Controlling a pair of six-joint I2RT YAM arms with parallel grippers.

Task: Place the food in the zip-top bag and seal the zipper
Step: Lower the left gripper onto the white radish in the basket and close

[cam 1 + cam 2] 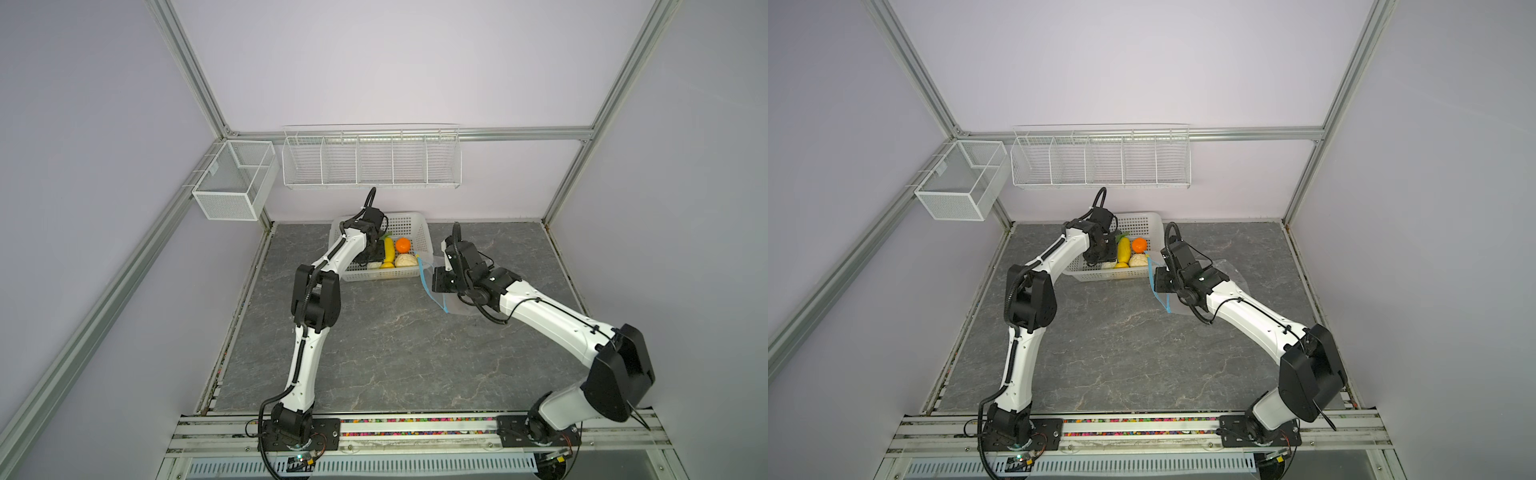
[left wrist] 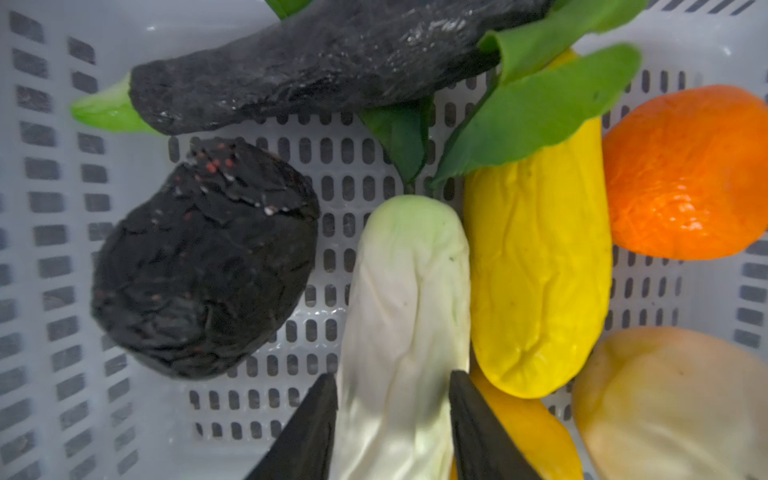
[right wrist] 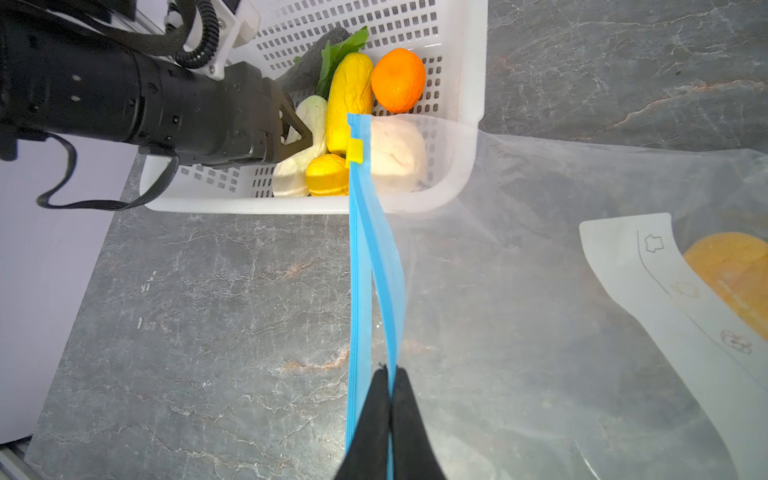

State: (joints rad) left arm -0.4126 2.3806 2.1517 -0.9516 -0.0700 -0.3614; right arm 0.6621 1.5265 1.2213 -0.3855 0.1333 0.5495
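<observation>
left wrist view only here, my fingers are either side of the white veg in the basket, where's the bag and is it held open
observer: The right gripper is shut on one lip of the zipper, holding it slightly apart from the other lip.
operator: which side of the basket is it
observer: In both top views the zip-top bag lies to the right of the white basket, and its blue mouth edge starts at the basket's near right corner.
operator: anything in it yet
observer: One yellow-orange piece shows inside, partly behind the white label.
</observation>
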